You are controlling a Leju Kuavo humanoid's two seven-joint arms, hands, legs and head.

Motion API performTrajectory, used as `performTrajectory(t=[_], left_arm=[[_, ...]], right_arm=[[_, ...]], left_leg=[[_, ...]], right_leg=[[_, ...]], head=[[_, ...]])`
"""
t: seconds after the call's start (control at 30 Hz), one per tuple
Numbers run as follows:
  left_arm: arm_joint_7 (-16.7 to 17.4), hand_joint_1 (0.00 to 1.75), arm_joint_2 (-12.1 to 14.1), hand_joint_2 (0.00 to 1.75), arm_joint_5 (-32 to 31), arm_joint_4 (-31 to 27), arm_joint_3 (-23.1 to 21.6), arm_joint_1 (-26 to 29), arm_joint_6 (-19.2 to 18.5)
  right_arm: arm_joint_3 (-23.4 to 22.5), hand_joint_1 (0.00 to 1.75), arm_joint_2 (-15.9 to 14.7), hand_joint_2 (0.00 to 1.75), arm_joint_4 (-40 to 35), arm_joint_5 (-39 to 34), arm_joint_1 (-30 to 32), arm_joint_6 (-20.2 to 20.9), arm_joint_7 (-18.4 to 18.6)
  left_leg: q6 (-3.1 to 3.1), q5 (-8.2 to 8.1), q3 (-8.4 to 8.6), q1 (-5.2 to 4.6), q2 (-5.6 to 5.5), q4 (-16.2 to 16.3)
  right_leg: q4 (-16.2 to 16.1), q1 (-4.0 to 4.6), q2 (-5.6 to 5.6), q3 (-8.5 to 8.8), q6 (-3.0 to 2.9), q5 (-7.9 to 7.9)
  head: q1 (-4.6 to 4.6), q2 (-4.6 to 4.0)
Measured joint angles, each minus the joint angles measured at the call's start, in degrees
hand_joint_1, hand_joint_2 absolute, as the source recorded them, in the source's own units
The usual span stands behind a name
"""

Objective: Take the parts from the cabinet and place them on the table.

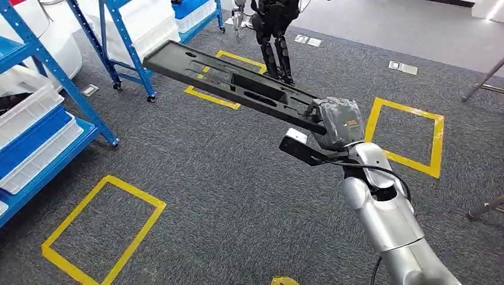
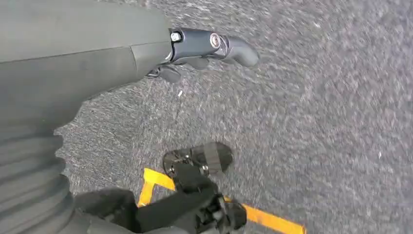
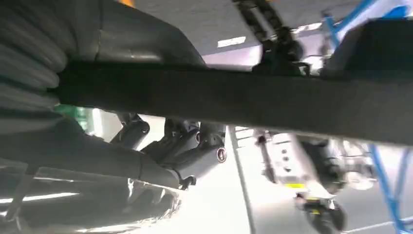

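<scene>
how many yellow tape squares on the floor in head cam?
3: one at lower left, one behind the held part, one right of the right hand. Others may lie outside the frame.

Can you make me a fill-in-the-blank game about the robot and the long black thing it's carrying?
1. The robot's right hand grips a long ____ part by one end.
2. The squares taped on the carpet are ____.
3. The shelf frames holding white and blue bins are painted ____.
4. The left hand hangs over the carpet holding ____.

Missing words: black; yellow; blue; nothing
</scene>
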Motion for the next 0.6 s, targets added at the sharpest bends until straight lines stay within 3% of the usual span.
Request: performTrajectory(t=[0.03,0.07,0.1,0.13,0.17,0.2,0.23,0.3,0.33,0.37,0.4,0.47,0.5,0.53,0.57,0.6], left_arm=[[-0.02,0.0,0.0,1.75,0.0,0.0,0.0,-0.02,0.0],[-0.02,0.0,-0.04,1.75,0.0,0.0,0.0,0.01,-0.02],[-0.02,0.0,-0.13,1.75,0.02,0.0,0.0,0.09,-0.07],[-0.02,0.0,-0.18,1.75,0.02,0.02,0.0,0.13,-0.17],[-0.02,0.0,-0.2,1.75,0.09,0.02,0.0,0.13,-0.42],[0.0,0.0,-0.22,1.75,0.11,0.02,0.0,0.13,-0.5],[0.13,0.0,-0.22,1.75,0.26,0.02,0.02,0.13,-0.52],[0.44,0.0,-0.24,1.75,0.44,0.02,0.02,0.13,-0.52],[0.55,0.0,-0.2,1.75,0.46,0.02,0.02,0.18,-0.52],[0.66,0.0,-0.15,1.75,0.42,0.02,0.02,0.29,-0.55],[0.68,0.0,-0.2,1.75,0.33,0.02,0.02,0.29,-0.59],[1.05,0.0,-0.22,1.75,0.11,0.05,0.02,0.45,-0.4],[1.07,0.0,-0.26,1.75,0.15,0.05,0.02,0.45,-0.06],[1.09,0.0,-0.31,1.75,0.22,0.05,0.02,0.32,0.07],[1.12,0.0,-0.28,1.75,0.24,0.05,0.02,0.36,0.04],[1.2,0.0,-0.22,1.75,0.22,0.05,0.02,0.42,0.02]], right_arm=[[-0.07,1.75,-0.28,1.75,-0.22,0.02,0.03,0.02,-0.02],[-0.02,1.75,-0.39,1.75,-0.35,0.07,0.04,0.02,-0.02],[0.07,1.75,-0.37,1.75,-0.41,0.04,0.15,0.04,-0.02],[0.09,1.75,-0.37,1.75,-0.5,0.04,0.28,0.11,-0.02],[0.09,1.75,-0.41,1.75,-0.5,0.04,0.33,0.28,-0.02],[0.09,1.75,-0.5,1.75,-0.5,0.11,0.31,0.42,-0.02],[0.09,1.75,-0.55,1.75,-0.5,0.24,0.28,0.44,0.0],[0.11,1.75,-0.68,1.75,-0.57,0.57,0.27,0.37,0.0],[0.11,1.75,-0.72,1.75,-0.72,0.61,0.3,0.24,0.15],[0.11,1.75,-0.85,1.75,-0.83,0.59,0.14,0.02,0.37],[0.09,1.75,-0.9,1.75,-0.94,0.59,0.26,-0.08,0.42],[0.0,1.75,-1.33,1.75,-1.33,0.5,0.97,-0.76,0.48],[-0.09,1.75,-1.75,1.75,-1.44,0.44,1.23,-0.96,0.48],[-0.17,1.75,-1.99,1.75,-1.53,0.33,1.56,-1.2,0.48],[-0.22,1.75,-2.25,1.75,-1.55,0.35,1.56,-1.25,0.46],[-0.22,1.75,-2.29,1.75,-1.62,0.46,1.6,-1.58,0.46]], left_leg=[[-0.22,-1.42,-0.5,0.36,-3.1,1.39],[-0.19,-3.81,-1.91,0.41,-5.44,4.91],[-0.21,-6.33,-4.1,0.38,-6.66,9.89],[-0.22,-8.21,-6.42,0.39,-7.1,14.81],[-0.2,-8.83,-8.07,0.4,-7.21,17.89],[-0.12,-8.11,-8.5,0.39,-7.23,18.32],[0.05,-6.22,-7.76,0.41,-7.32,16.24],[0.47,-0.82,-3.52,0.57,-8.52,6.9],[0.79,0.64,-1.77,0.85,-11.87,2.58],[0.8,0.38,-1.33,1.07,-13.67,1.52],[0.5,0.21,-1.37,0.86,-12.99,1.32],[0.85,0.39,-1.39,0.16,-11.68,1.27],[1.34,0.92,-1.08,0.42,-10.81,0.46],[1.63,1.42,-0.89,0.54,-9.78,-0.14],[1.95,1.5,-0.93,0.51,-9.27,-0.25],[1.96,1.52,-0.95,0.35,-8.3,-0.24]], right_leg=[[-0.01,-0.15,0.66,-0.08,-0.48,0.2],[-0.01,-0.11,1.27,-0.14,-0.98,0.3],[-0.01,0.0,1.98,-0.19,-1.1,0.31],[0.01,0.12,2.83,-0.24,-1.29,0.42],[0.02,0.23,3.61,-0.25,-1.29,0.43],[0.05,0.26,4.47,-0.24,-1.31,0.44],[0.15,0.26,5.28,-0.23,-1.3,0.45],[0.46,0.23,6.86,-0.21,-1.27,0.43],[0.57,0.04,7.52,-0.37,-1.23,0.44],[0.92,0.77,8.12,-0.94,-0.96,0.56],[0.86,0.43,8.51,-1.14,-0.72,0.72],[0.23,-0.21,10.09,-1.69,0.32,1.4],[0.13,0.3,10.62,-2.09,0.74,1.61],[1.47,0.26,7.1,-2.83,0.52,0.85],[3.51,0.52,5.07,-3.92,0.18,-0.39],[8.13,0.39,3.56,-6.21,-0.15,-2.52]], head=[[0.07,0.0],[-0.07,-0.02],[-0.2,-0.02],[-0.17,-0.02],[-0.13,-0.02],[-0.13,-0.02],[-0.15,-0.02],[-0.17,-0.02],[-0.13,-0.02],[0.0,-0.02],[-0.08,-0.02],[-0.33,-0.02],[-0.26,0.0],[-0.26,-0.02],[-0.07,0.0],[0.22,-0.02]])
